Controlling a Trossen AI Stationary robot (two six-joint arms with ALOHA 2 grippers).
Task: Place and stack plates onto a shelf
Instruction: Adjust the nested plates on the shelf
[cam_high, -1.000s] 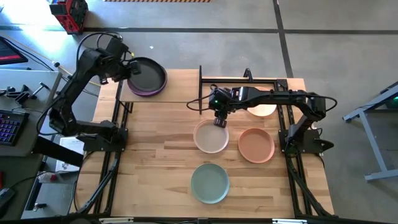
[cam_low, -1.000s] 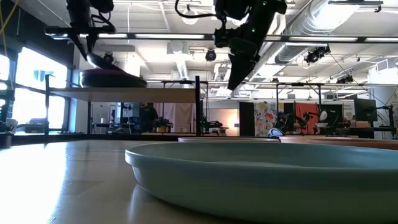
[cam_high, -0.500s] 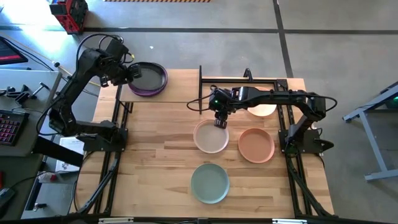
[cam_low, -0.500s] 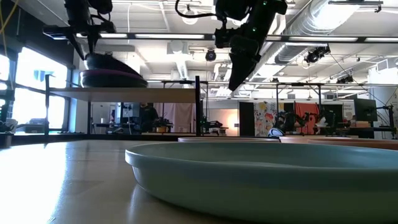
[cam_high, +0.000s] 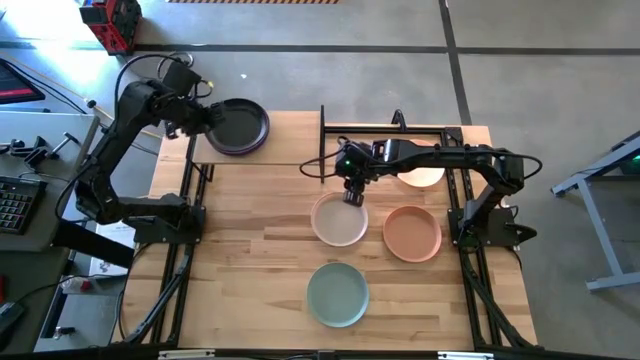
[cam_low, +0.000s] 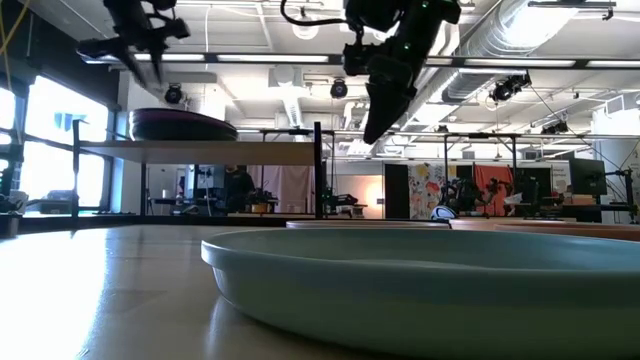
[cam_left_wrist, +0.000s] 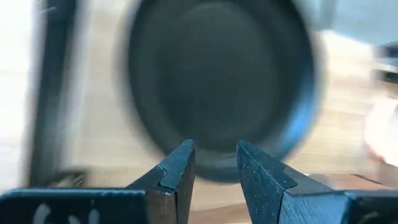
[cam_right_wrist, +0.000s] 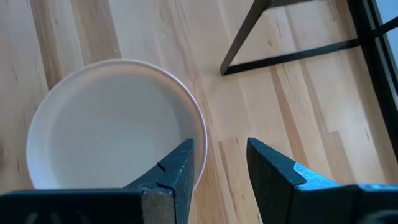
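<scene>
The right gripper hangs with jaws parted and empty over the far rim of the cream plate. The left gripper, parted and empty, sits beside the black plate stacked on the purple plate on the shelf. Four single plates remain on the table.

Left hand raised at the bench's far left corner, fingers slightly parted. Right hand pointed down mid-bench, fingers parted, gripping nothing.

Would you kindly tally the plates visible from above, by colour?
black plate: 1
purple plate: 1
cream plate: 1
beige plate: 1
terracotta plate: 1
sage green plate: 1
Total: 6
</scene>
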